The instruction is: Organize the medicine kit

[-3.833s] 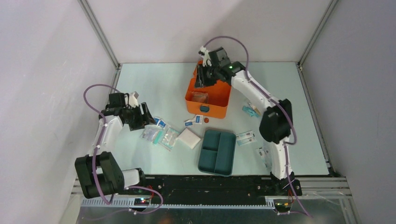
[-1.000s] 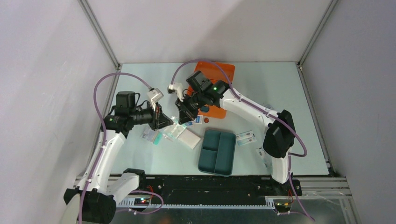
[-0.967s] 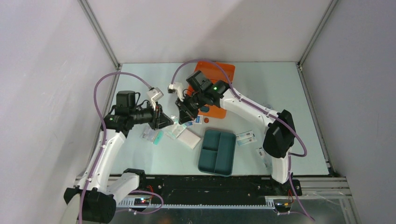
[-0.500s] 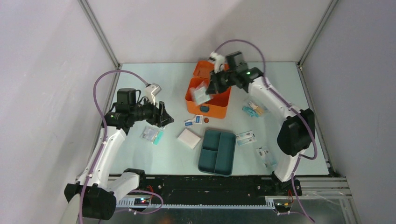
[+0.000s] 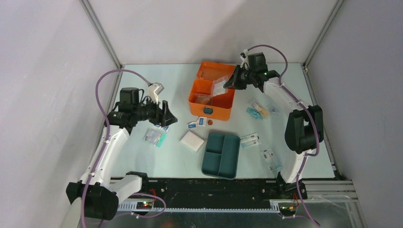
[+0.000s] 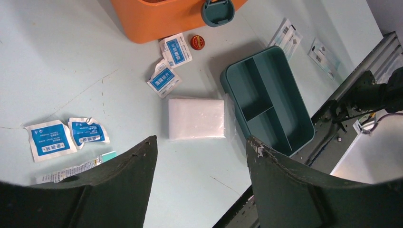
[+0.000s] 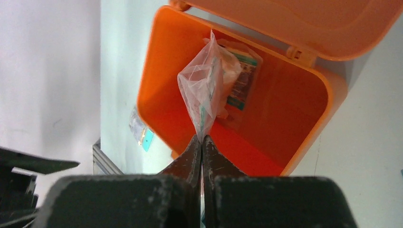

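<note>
The medicine kit is set toward the far edge of the table, near its middle, with its lid thrown back toward the far wall. The right gripper is held just above the kit's far right corner, its fingers pressed together on the corner of a clear plastic bag that hangs over the open box. Inside the kit a few packets are seen against the far wall; the rest of the orange floor is bare.

The left gripper is held over the left part of the table, well apart from the kit, with its fingers spread and nothing between them. Below it a white pad is seen, with blue-and-white sachets between the pad and the kit's front and a small red cap just beside the latch.

A teal compartment tray lies nearer the front edge, its sections holding nothing. Further packets are scattered toward the right edge.
</note>
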{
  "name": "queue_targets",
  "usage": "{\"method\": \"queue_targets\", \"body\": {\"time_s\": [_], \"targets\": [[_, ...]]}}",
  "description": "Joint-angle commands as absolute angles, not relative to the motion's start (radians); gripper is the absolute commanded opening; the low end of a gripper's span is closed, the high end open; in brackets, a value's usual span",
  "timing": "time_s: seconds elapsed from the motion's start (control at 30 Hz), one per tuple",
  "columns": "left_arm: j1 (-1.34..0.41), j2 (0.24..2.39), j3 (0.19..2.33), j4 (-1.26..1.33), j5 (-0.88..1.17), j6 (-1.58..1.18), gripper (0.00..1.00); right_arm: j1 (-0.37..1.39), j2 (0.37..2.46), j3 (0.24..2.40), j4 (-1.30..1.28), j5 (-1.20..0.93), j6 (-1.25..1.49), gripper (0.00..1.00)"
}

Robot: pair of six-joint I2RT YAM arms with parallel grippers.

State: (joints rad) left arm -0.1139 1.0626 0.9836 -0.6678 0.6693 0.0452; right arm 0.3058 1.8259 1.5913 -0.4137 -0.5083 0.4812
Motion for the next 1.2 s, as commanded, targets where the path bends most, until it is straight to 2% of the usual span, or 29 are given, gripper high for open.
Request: {"method": "queue_targets", "body": {"time_s": [0.0,0.13,0.57,0.77,1.17], "targets": [[-0.118,1.064,1.024,-0.649,0.651,0.026,0.74,0.342,1.858,1.611,-0.407,-0.397,0.588,0.0],[-0.119,1.067,1.023,-0.648,0.652,0.032,0.74,0.367,1.884,1.635,-0.47,-0.286,0.618,0.0],[-0.119,1.068,1.01,-0.648,0.655,0.039,0.74,0.395,1.981,1.738,-0.585,-0.129,0.677,0.0],[-0.119,1.068,1.005,-0.648,0.641,0.027,0.77,0.408,1.981,1.766,-0.627,-0.024,0.691,0.14],[-0.118,1.058,1.0,-0.649,0.634,0.032,0.77,0.448,1.862,1.754,-0.648,0.169,0.682,0.22]]}}
